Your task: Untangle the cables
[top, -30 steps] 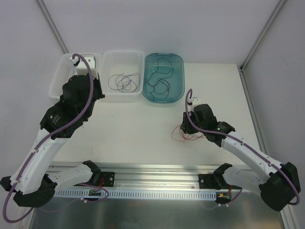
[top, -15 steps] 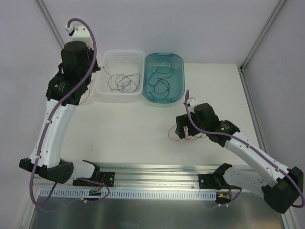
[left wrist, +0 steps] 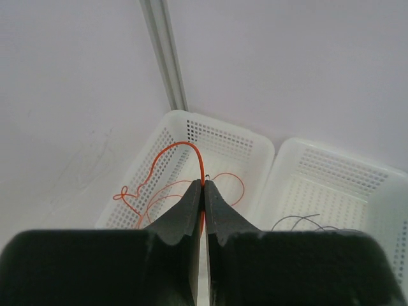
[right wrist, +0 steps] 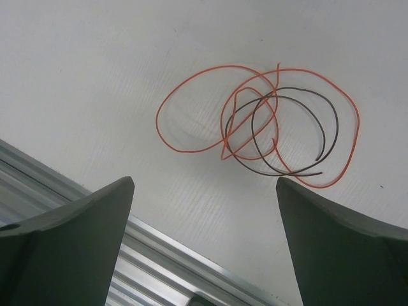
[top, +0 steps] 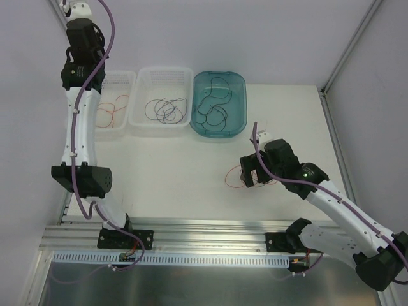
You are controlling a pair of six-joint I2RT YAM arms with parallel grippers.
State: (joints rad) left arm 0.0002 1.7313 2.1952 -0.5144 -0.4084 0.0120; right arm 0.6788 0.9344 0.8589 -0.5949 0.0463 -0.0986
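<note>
Now, open room: bare white counter (top: 172, 166) lies wide between the two arms, from the bins at the far edge down to the metal rail (top: 210, 224) at the near edge.
Far edge: three bins stand side by side in a row: left basket (left wrist: 223, 137), middle basket (top: 159, 131), teal tub (top: 217, 132).
Left corner: tight. The left arm stands tall beside the wall, with the corner post (left wrist: 164, 57) just behind the left basket.
Left tool (left wrist: 203, 186): fingers pressed together, pinching a red-orange wire (left wrist: 185, 145) at the very tip. The wire arcs up and drops into the left basket, above which the tool hangs.
Sorted cables: red-orange loops (top: 111, 108) lie in the left basket, black loops (top: 164, 109) in the middle basket, more black wires (top: 213, 105) in the tub.
Right tool (right wrist: 204, 182): fingers spread wide, gripping nothing, hovering low over the counter.
Tangle (right wrist: 261, 127): red-orange and black wires looped through each other on bare counter, just beyond the right fingertips, near the rail.
</note>
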